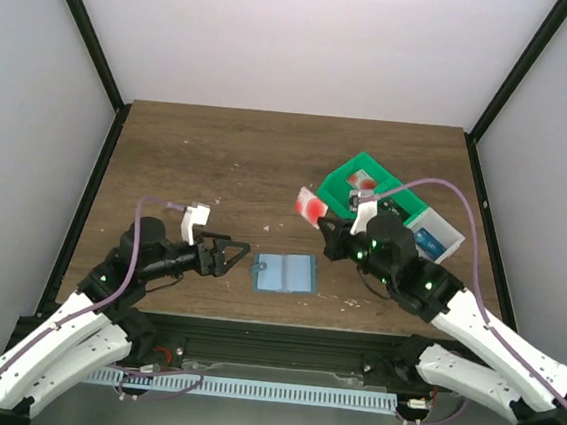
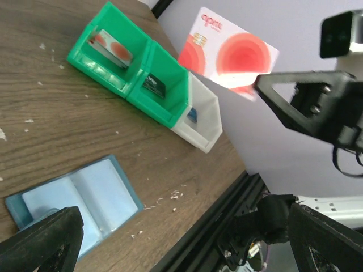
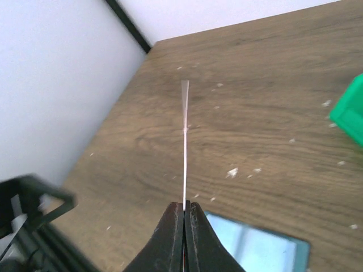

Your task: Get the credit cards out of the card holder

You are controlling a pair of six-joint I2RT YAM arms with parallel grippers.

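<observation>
At the near middle of the table [image 1: 219,156]: the card holder [image 1: 286,272], spread open and flat, light blue inner faces up. Touches neither gripper. Just to its left, the left gripper [image 1: 239,258], jaws wide apart, pointing toward the card holder. Holds nothing. Right of the card holder and a little farther, the right gripper [image 3: 184,209], pressed fully together on the edge of one credit card [image 2: 229,54]. Keeps it raised off the wood, the red round marks plainly visible. Farther right, green bins [image 1: 352,179] joined to a white bin [image 1: 437,237]; in the green compartment farthest from the white one, a second card [image 2: 110,48], leaning.
</observation>
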